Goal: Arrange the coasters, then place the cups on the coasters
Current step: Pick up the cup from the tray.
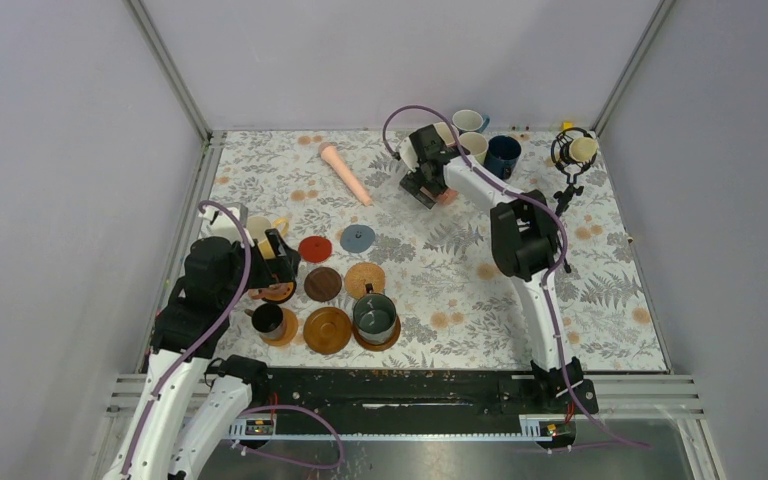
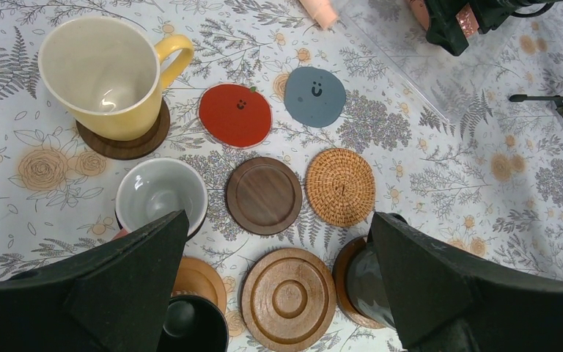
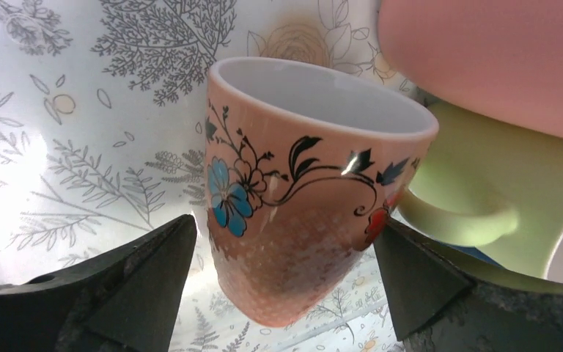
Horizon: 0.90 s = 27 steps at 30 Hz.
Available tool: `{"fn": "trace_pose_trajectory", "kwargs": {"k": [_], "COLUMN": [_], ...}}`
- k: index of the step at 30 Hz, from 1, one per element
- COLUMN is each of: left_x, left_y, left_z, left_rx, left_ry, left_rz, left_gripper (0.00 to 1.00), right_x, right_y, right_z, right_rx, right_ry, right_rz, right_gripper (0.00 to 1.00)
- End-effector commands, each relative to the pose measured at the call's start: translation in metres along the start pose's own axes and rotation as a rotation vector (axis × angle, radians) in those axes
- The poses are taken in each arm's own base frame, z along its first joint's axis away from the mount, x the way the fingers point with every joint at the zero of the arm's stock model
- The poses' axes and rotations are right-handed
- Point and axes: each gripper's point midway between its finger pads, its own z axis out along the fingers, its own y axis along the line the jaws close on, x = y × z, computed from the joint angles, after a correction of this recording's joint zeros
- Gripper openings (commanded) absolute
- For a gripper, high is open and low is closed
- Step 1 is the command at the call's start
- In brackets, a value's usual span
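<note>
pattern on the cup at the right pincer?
Salmon-pink cup with blue and red flowers on black vines, white inside. Clearest in the right wrist view.

Coasters (image 2: 264, 194) grouped nr worktop's (image 1: 460, 300) near-left corner, in rows; some carry cups (image 2: 106, 77). Other cups (image 1: 480, 140) bunched at far edge, right of centre. Stick (image 1: 346, 174) lies left of them, nr far edge; tripod mic (image 1: 572, 160) by far-right corner.
</note>
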Motion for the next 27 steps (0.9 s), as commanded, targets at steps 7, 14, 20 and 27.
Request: {"fn": "trace_pose_trajectory", "kwargs": {"k": [7,14,20,27], "left_x": [-0.011,-0.015,-0.026,-0.052], "left_y": [-0.005,-0.007,-0.021,-0.045], "left_z": [0.002,0.0,-0.005,-0.018], "left_rx": [0.017,0.017,0.067,0.141], "left_ry": [-0.029,-0.041,-0.053,-0.049], "left_rz": [0.009,-0.01,-0.073,-0.098], "left_gripper": [0.99,0.99,0.98,0.93], "right_x": [-0.01,-0.023,-0.033,-0.062], "right_y": [-0.012,-0.007,-0.007,0.004], "right_z": [-0.012,-0.04,-0.073,-0.125], "right_rx": [0.014,-0.031,-0.046,-0.13], "right_ry": [-0.033,-0.164,-0.276,-0.514], "right_rz": [-0.031,-0.02,-0.005,0.036], "right_gripper": [0.81,0.65,0.62,0.59]}}
